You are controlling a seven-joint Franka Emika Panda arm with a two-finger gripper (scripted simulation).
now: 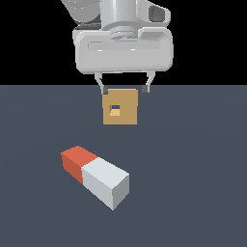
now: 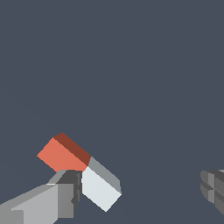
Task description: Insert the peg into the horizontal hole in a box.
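Observation:
The peg [image 1: 95,176] lies flat on the dark floor, near the exterior view's front, orange-red end toward that view's left, white end toward its right. The tan box [image 1: 120,106] stands farther back with its square hole [image 1: 115,109] facing the camera. My gripper [image 1: 124,89] hangs high above the floor in front of the box's top edge, open and empty, well apart from the peg. In the wrist view the peg [image 2: 78,170] lies partly behind one grey fingertip [image 2: 65,194]; the other fingertip [image 2: 213,189] is far across, and the gripper [image 2: 140,192] holds nothing.
The dark grey floor [image 1: 193,159] stretches all around the peg and box. Beyond its far edge the background is black. No other objects show.

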